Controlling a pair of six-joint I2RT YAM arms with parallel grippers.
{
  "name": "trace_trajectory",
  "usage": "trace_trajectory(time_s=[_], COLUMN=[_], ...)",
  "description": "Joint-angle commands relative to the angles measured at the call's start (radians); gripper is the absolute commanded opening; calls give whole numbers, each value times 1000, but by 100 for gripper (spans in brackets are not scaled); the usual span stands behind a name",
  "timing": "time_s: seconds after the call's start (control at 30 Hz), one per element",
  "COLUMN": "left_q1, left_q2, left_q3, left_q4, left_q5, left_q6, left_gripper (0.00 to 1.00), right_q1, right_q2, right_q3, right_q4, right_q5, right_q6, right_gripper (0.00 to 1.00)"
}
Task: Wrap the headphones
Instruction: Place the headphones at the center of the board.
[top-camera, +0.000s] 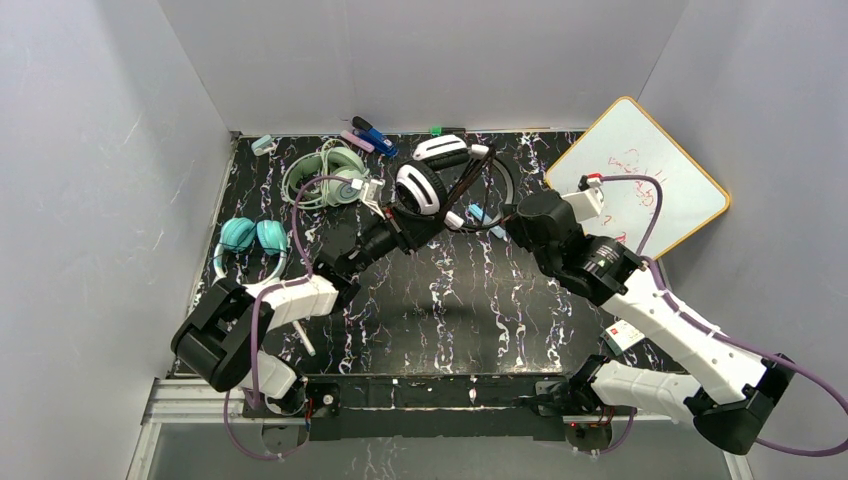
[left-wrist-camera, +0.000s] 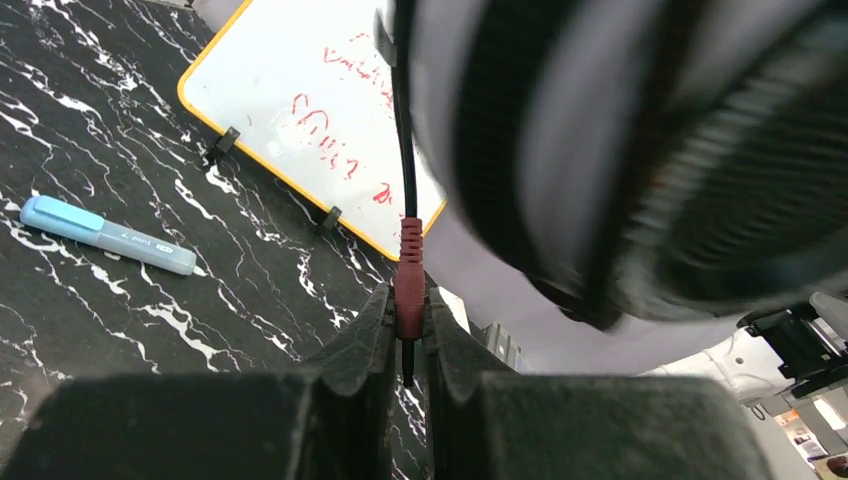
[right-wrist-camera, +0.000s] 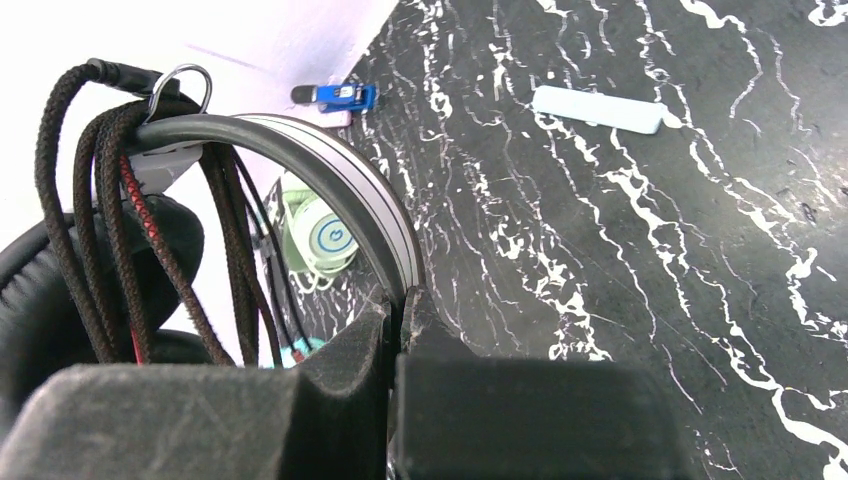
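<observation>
The black-and-white headphones hang above the table's far middle, held between both arms. My left gripper is shut on the dark red plug at the end of their thin black cable; a blurred ear cup fills the view above it. My right gripper is shut on the grey headband, with dark braided cable loops wound over the band beside it. The mint-green headphones lie at the back left. The teal headphones lie at the left edge.
A yellow-framed whiteboard leans at the back right. A pale blue marker lies on the marbled table under the headphones. Small pens and a blue clip sit along the back wall.
</observation>
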Motion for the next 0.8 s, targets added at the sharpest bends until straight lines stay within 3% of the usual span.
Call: trace_trajectory(time_s=[0.0,0.77], left_q1=[-23,-146], left_q2=[-9,96], left_q3=[-27,-131], left_q4=[28,29], left_q5=[-50,-207], left_q6=[-36,-122], left_gripper=[0,0], right_q1=[-43,-153], right_q2=[-41,91], right_q3=[-25,-226], right_q4=[169,128], right_q5=[102,167], right_q6=[172,301], right_gripper=[1,1])
